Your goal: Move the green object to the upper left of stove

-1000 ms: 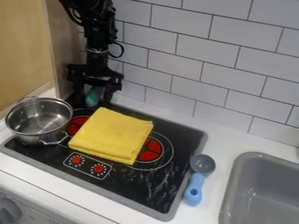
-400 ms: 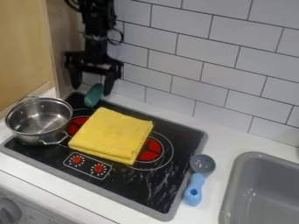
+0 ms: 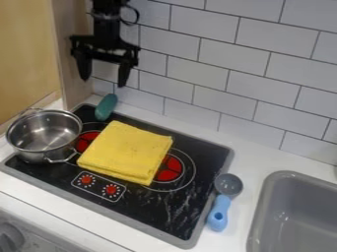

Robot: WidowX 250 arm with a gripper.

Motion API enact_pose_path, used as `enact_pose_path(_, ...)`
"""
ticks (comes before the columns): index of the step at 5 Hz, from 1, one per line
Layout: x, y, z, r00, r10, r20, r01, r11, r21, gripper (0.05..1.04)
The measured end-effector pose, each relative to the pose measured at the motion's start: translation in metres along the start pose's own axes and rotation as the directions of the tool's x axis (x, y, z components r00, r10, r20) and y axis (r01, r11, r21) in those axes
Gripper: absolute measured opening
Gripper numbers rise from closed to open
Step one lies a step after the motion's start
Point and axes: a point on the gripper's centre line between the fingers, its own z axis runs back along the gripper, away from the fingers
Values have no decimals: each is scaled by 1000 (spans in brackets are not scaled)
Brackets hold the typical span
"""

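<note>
1. Camera view: a black claw (image 3: 104, 82) hangs in the air near the top left, its two fingers spread wide apart with nothing between them. The green object (image 3: 106, 107), long and rounded, is directly below the claw in the picture and apart from it. It is at the upper left corner of the stove (image 3: 148, 204), its length slanting slightly to the right toward the back edge.

2. On the black stove top, a folded yellow cloth (image 3: 125, 152) lies across the middle, partly covering red burner markings. A shiny metal pot (image 3: 45, 135) with looped handles sits at the stove's left edge, just beside the cloth. Two red knobs (image 3: 111, 189) are near the front edge.

3. At the stove's right edge is a scoop with a grey cup (image 3: 228, 185) and a blue handle (image 3: 219, 214), the handle pointing toward the front of the white worktop (image 3: 263, 156). A grey sink (image 3: 260, 209) is set into the worktop's right side. Pale tiles (image 3: 217, 59) cover the wall behind, and a wooden panel (image 3: 26, 54) stands at the left.

4. Compared with one second ago, the claw is higher; then it was low around the green object. The cloth, pot and scoop have not moved.
</note>
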Motion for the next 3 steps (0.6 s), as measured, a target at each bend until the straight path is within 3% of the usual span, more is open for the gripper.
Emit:
enact_pose_path(1, -23, -21, 8, 998, -42, -35, 42, 999, -8, 1000)
enact_pose_path(3, -63, -109, 24, 979, -205, -1, 204, 977, -55, 1000)
